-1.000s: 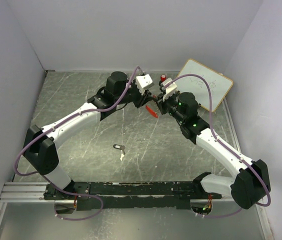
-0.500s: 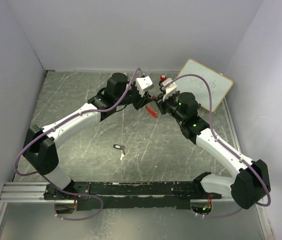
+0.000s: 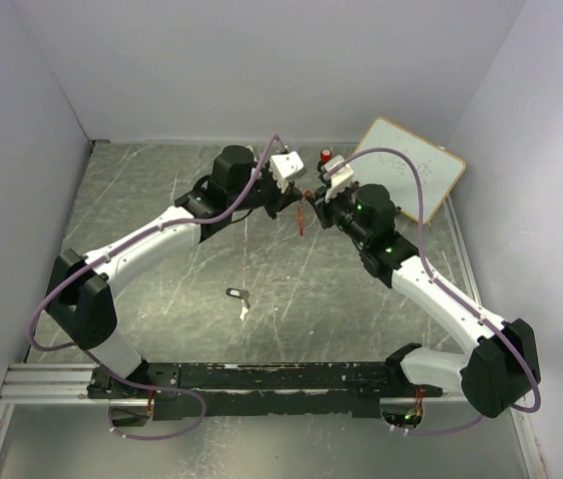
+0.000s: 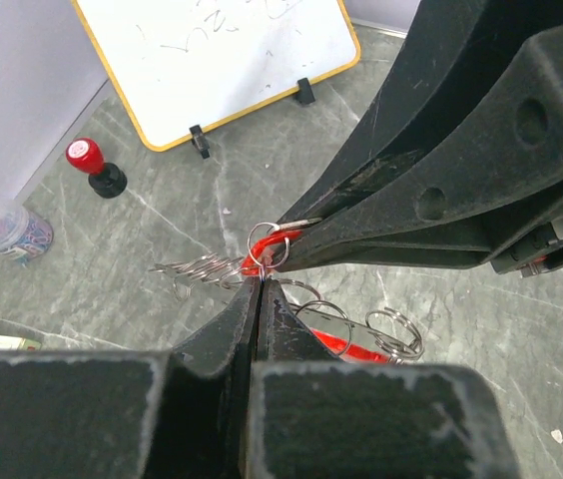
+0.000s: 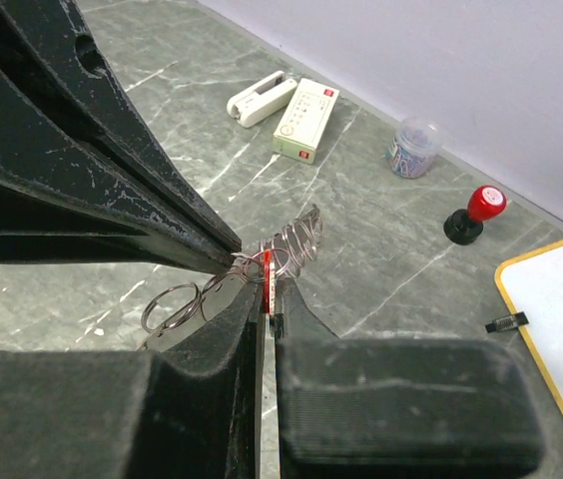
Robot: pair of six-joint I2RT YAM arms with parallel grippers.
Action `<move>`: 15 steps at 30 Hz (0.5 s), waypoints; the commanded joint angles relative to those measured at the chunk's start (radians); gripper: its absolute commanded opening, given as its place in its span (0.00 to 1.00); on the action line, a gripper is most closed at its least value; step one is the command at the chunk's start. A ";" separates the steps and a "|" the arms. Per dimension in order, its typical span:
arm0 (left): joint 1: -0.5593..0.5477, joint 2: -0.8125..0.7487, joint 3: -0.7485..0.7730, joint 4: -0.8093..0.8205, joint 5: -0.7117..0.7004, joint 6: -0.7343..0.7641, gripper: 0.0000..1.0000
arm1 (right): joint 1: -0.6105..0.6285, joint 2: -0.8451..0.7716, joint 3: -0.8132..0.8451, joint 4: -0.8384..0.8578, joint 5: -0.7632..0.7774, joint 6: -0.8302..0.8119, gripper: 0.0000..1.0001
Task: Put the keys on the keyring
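Left hand [image 4: 262, 289] pinched fully shut on keyring [image 3: 301, 218]; my right hand [image 5: 267, 289] likewise shut on it, tips meeting mid-air above desk [image 3: 301, 319]. Black key [image 3: 239, 294] lies on desk, well apart.

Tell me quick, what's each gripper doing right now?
Left gripper: closed, pinching the keyring.
Right gripper: closed, also gripping the keyring.
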 commanded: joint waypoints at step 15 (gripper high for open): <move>0.035 -0.163 -0.157 0.279 -0.067 -0.096 0.07 | -0.001 0.036 0.019 -0.008 0.036 0.025 0.00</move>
